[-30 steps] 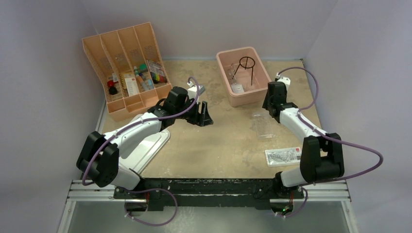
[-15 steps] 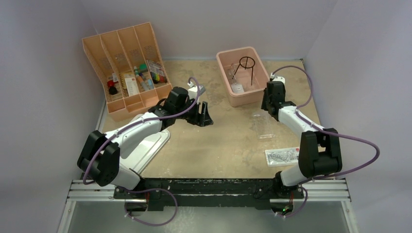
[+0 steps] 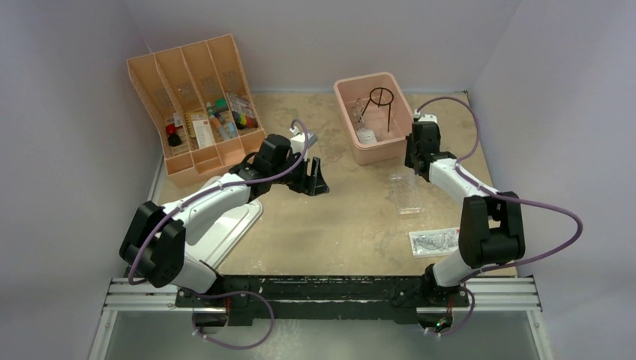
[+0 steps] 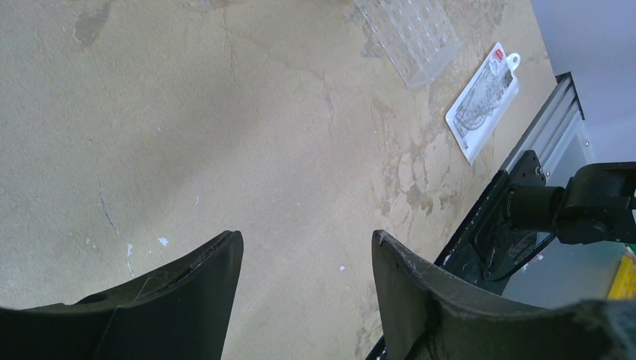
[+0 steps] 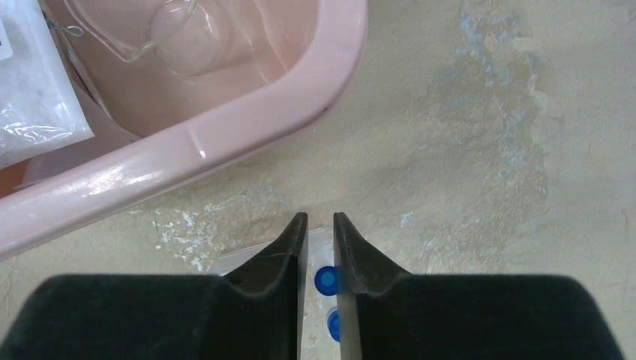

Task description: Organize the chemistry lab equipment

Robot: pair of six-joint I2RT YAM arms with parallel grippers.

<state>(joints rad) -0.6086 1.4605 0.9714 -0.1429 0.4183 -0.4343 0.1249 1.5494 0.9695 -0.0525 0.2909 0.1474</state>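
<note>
- Keeping small loose items (image 3: 211, 120) sorted in the orange divided tray (image 3: 150, 75) at far left.
- Hovering the left end effector (image 4: 304, 289) over the tabletop (image 4: 225, 150), jaws spread wide, gripping nothing.
- Storing the black wire ring tripod (image 3: 381, 96) and clear glass flask (image 5: 184, 34) inside the pink rectangular tub (image 5: 187, 142).
- Closing the right end effector (image 5: 320, 247) at a small blue-topped piece, jaws nearly together, just beside the tub's rim. Leaving the clear well rack (image 4: 412, 37) standing on the table, not gripped.
- Risking a slip: closing on so small a piece, possibly tilting or dropping it. Also risking catching the tub rim while lifting over.
- Leaving one clear packet (image 3: 433, 241) lying near the right arm's base.
</note>
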